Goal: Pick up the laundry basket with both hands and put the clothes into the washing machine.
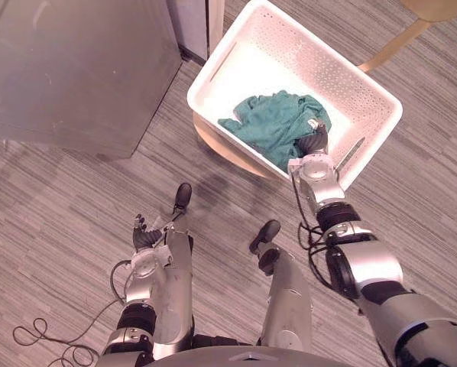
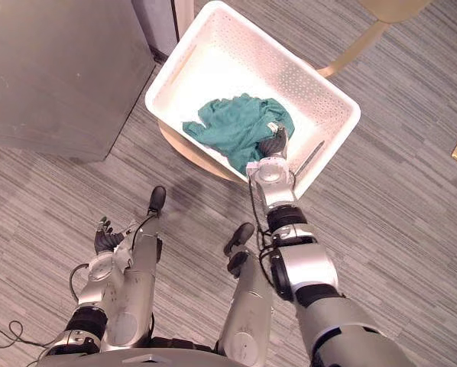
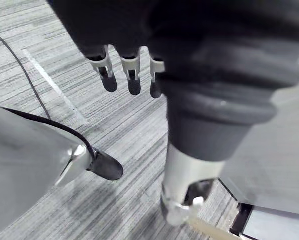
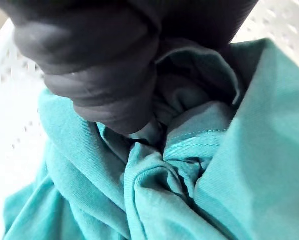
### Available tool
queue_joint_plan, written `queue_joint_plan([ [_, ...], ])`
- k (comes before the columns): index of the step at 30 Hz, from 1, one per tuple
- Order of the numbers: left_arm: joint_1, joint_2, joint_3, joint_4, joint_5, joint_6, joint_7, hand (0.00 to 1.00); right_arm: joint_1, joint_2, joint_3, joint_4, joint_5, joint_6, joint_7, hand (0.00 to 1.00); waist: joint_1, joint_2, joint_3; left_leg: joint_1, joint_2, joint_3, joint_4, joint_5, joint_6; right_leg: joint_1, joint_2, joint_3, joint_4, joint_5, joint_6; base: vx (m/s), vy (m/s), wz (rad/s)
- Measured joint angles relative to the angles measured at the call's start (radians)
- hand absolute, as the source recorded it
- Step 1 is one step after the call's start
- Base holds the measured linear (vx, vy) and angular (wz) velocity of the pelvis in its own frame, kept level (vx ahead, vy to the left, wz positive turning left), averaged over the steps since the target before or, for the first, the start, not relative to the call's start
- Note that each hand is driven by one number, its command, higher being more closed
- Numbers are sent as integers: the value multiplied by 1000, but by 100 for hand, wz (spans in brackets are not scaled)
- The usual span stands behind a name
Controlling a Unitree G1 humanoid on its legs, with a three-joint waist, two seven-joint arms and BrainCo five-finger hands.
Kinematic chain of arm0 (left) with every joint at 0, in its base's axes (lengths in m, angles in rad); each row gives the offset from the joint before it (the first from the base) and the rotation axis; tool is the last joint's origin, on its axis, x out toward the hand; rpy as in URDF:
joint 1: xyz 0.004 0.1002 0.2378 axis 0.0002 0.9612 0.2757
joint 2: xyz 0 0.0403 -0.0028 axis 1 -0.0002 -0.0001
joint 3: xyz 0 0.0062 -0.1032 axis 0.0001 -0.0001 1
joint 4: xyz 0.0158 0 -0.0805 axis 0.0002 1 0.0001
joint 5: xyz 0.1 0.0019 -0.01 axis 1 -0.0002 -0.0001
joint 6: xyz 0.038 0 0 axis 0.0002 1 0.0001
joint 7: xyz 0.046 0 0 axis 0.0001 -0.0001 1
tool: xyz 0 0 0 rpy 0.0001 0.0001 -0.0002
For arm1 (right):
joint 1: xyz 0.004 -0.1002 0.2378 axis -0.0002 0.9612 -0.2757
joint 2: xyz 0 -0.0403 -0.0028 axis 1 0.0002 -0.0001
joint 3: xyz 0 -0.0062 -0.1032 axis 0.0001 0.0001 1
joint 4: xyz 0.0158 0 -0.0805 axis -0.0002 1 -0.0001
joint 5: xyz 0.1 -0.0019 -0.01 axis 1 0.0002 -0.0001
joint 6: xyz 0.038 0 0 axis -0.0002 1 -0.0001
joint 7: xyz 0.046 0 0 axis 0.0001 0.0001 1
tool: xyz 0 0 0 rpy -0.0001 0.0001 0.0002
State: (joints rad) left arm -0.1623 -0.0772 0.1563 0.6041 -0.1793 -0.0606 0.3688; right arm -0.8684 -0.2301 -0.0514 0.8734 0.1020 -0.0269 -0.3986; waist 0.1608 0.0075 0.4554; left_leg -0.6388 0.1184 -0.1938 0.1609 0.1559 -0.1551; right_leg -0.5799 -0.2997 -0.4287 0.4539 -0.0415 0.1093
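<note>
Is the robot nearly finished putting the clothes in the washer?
Not nearly. Nothing looks done: the teal clothes lie in the white basket on a round stool. The right hand reaches into the clothes; the left hand hangs open over the floor. Lifting and loading are left.

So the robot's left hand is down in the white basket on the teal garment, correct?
Not quite: it is the right hand that is down in the white basket on the teal garment, as the left eye view shows. The left hand hangs low over the floor, apart from the basket.
</note>
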Motion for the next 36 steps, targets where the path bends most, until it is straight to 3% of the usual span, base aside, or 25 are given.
queue_joint_plan([
  [1, 0, 0, 1, 2, -6, 0, 2, 0, 0, 17, -18, -5, 58, -16, -6, 100, 0, 0, 0, 2, 0, 1, -1, 0, 0, 2, 0, 0, 0, 0, 0, 0, 0, 0],
  [3, 0, -1, 6, 20, -18, 2, 3, 0, -1, 87, -96, -39, 289, -75, -25, 100, 0, 0, 0, 18, 0, 2, -7, 0, 0, 14, -2, -1, 0, -3, 0, 19, -33, 2],
  [4, 0, -1, 7, 24, -27, 3, 3, 0, -2, 103, -109, -42, 330, -84, -25, 100, 0, 0, 0, 23, 0, 2, -8, 0, 0, 20, -3, -3, 1, -5, 2, 21, -39, 8],
  [9, 1, -1, 18, 38, -79, 10, 2, 0, -2, 193, -170, -80, 742, -177, 0, 100, 5, 0, 0, 37, -2, 2, -7, 3, 0, 52, -19, -30, 25, -27, 4, 12, -31, 18],
  [12, 8, -1, 18, 47, -86, 10, -3, 0, -7, 209, -207, -87, 834, -201, 14, 100, 12, 0, 0, 64, -7, 1, -8, 4, -1, 90, -33, -49, 37, -42, 9, 31, -32, 23],
  [18, 37, 2, 16, 67, -94, 11, -6, 0, -6, 248, -247, -216, 934, -253, 16, 100, 9, 0, -1, 140, -16, 1, -47, 19, 1, 167, -57, -79, 57, -72, 19, 45, -43, 22],
  [23, 54, 3, -13, 75, -92, 17, -18, 0, 114, 298, -221, -519, 964, -306, 20, 100, -6, -2, -12, 233, -51, 3, -75, 23, 8, 268, -114, -116, 92, -119, 42, 56, -35, 34],
  [28, 106, 0, -25, 73, -79, 22, -32, 0, 345, 358, -170, -725, 959, -354, 23, 100, -37, -10, -111, 315, -96, -11, -76, 5, 22, 388, -153, -169, 82, -145, 68, 90, -46, 29],
  [32, 139, 0, -88, 16, -34, 32, -36, 0, 465, 374, -127, -859, 950, -376, 33, 100, -63, -10, -221, 378, -88, -6, -82, -17, 26, 478, -126, -189, 0, -129, 84, 61, -50, -5],
  [36, 158, 2, -128, -82, -32, 36, -35, 0, 482, 374, -74, -895, 912, -383, 69, 100, -76, -9, -311, 463, -47, 65, -134, -22, 25, 512, -69, -129, -101, -84, 83, 36, -51, -55],
])
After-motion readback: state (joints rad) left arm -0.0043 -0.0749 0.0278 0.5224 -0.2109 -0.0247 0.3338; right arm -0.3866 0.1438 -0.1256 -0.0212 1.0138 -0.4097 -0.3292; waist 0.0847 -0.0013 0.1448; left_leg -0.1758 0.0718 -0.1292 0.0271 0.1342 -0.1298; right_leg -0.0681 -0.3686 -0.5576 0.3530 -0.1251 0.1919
